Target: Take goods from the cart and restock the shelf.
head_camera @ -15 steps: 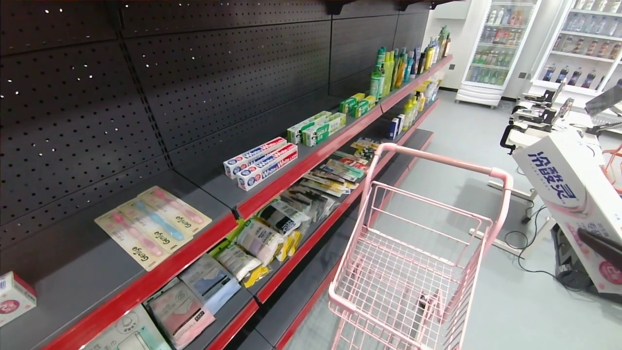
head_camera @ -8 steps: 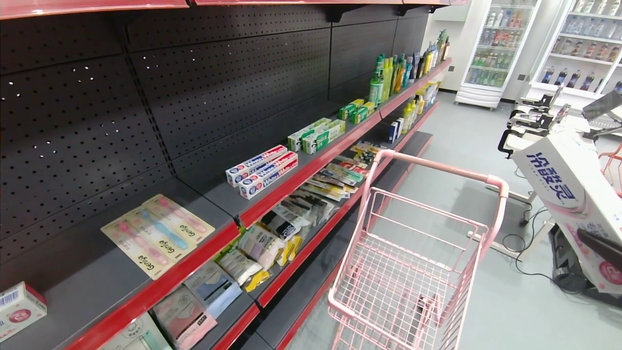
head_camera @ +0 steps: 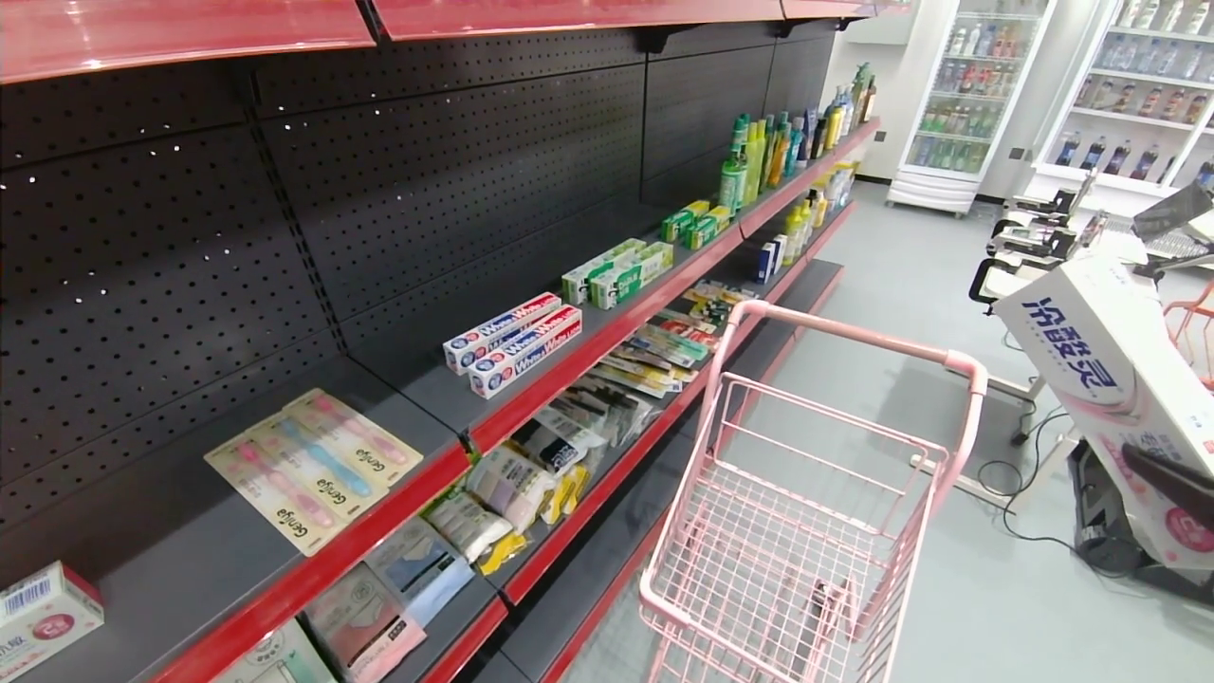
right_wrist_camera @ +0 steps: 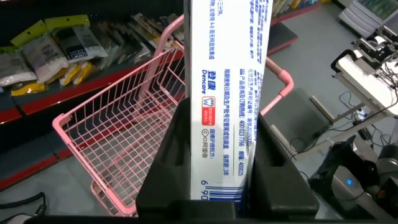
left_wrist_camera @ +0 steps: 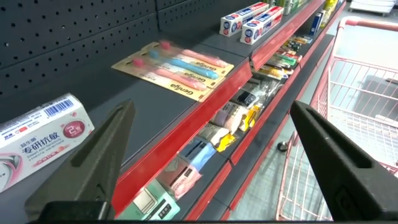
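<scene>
Right end effector (right_wrist_camera: 222,124) first: its jaws are clamped on both flat sides of a tall white-and-blue toothpaste box (right_wrist_camera: 227,50), and the box stands upright out of the grip, well past my fingertips. The grip looks square, with dark jaw faces pressed flat against the card. Below and just beyond that end effector sits the pink wire cart (right_wrist_camera: 118,134), its basket open under the box.

Over to my left end effector (left_wrist_camera: 212,109): the jaws are spread wide apart with nothing between them and nothing touching either one. It hangs in front of the grey shelf (left_wrist_camera: 137,112) with the red front edge. Just outside one jaw, a small white box (left_wrist_camera: 43,137) with a pink end lies flat on that shelf. Farther out, past my fingertips, a fan of toothbrush packs (left_wrist_camera: 174,65) lies on the same level.
</scene>
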Robot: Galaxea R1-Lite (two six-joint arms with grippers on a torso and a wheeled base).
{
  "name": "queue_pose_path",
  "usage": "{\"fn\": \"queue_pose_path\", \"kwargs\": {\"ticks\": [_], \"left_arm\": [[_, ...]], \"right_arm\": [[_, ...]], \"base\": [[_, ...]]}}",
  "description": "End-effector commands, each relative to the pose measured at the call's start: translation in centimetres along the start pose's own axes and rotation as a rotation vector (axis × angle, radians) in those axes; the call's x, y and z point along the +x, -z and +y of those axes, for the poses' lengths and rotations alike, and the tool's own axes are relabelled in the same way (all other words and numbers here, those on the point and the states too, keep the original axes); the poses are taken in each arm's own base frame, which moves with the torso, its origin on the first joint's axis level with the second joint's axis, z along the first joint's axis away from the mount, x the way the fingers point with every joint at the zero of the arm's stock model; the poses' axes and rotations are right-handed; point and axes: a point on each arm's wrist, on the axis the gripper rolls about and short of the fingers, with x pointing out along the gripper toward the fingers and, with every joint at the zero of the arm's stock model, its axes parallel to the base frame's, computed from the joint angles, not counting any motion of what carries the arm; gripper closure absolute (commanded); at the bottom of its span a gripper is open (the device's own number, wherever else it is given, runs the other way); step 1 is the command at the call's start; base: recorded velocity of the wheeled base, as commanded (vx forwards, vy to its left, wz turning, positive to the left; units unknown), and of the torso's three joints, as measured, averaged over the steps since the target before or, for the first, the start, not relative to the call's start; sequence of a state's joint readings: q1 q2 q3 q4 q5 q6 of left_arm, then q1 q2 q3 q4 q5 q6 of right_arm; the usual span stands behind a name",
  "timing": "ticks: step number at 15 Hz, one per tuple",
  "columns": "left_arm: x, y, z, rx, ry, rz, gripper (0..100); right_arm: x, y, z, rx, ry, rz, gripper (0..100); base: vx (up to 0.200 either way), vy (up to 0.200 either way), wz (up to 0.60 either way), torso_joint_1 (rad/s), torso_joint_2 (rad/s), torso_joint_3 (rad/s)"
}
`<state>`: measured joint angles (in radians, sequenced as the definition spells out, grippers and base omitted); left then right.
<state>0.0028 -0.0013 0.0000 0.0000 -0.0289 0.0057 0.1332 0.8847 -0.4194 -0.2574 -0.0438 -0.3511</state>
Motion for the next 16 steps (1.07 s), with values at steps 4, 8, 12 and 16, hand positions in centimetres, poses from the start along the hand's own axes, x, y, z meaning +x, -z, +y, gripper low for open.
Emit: {"fn": "queue_pose_path", "kwargs": {"ticks": [4, 8, 12, 16], "left_arm": [[0.01, 0.0, 0.0, 0.0, 0.0, 0.001, 0], [0.01, 0.0, 0.0, 0.0, 0.0, 0.001, 0], [0.01, 0.0, 0.0, 0.0, 0.0, 0.001, 0], [0.01, 0.0, 0.0, 0.0, 0.0, 0.001, 0]], "right_arm": [[0.23, 0.27, 0.11, -0.009, -0.006, 0.017, 100], [0.43, 0.36, 0.15, -0.009, -0.009, 0.027, 100], [0.56, 0.44, 0.23, -0.01, -0.017, 0.034, 100], [0.57, 0.64, 0.3, -0.011, -0.019, 0.039, 100]], "base": [[0.0, 0.0, 0.0, 0.0, 0.0, 0.0], [0.0, 0.0, 0.45, 0.003, 0.0, -0.001], [0.0, 0.0, 0.6, 0.008, 0.0, -0.001], [0.0, 0.0, 0.6, 0.001, 0.0, 0.006]]}}
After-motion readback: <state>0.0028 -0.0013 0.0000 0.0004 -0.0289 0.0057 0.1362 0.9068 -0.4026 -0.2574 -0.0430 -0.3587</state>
